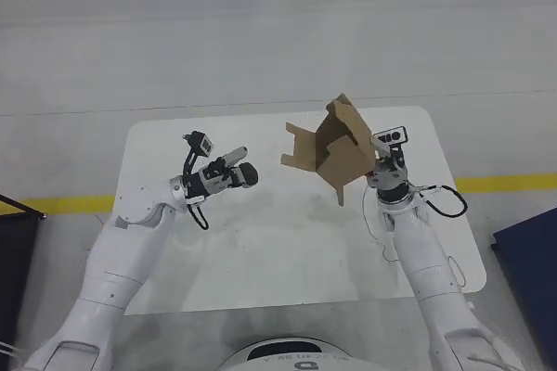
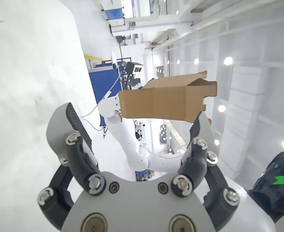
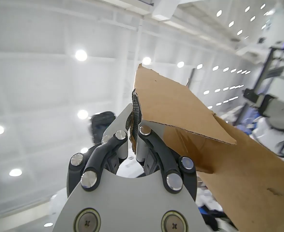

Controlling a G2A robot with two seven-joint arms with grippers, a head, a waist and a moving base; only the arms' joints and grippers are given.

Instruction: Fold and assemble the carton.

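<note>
1. Jaws on my left gripper (image 1: pixel 244 163) stood wide apart and held nothing. The gripper hung above the left half of the table (image 1: pixel 260 269), well apart from the carton (image 1: pixel 334 148), and was pointed across toward it.
2. From the left wrist, the left gripper (image 2: pixel 134 119) framed the carton (image 2: pixel 161 100) in the gap between its spread jaws. The carton was farther off, and nothing touched either jaw.
3. The carton was in the air above the far right part of the table, tilted, with no part resting on the surface. One panel reached out to the left, toward the table's middle.
4. Carton condition: the brown board was partly opened. Its walls were bent along their creases into a loose, open sleeve, and the flaps stuck out unfolded. No end appeared closed, though the far side was hidden from me.
5. On my right gripper (image 1: pixel 382 169) the jaws were drawn narrow. From the right wrist, the right gripper (image 3: pixel 134 114) was clamped on one edge of the carton (image 3: pixel 180 107), with the board pinched between both jaws. This grip alone carried the carton.
6. Progress, as I judged it: early to middle.
   - Done: the carton was up off the table and opened out of the flat.
   - Left: square the sleeve, fold the flaps inward, and close the ends.
   - Requirement: my empty left gripper would have to cross over and work the flaps against the right gripper's hold.
</note>
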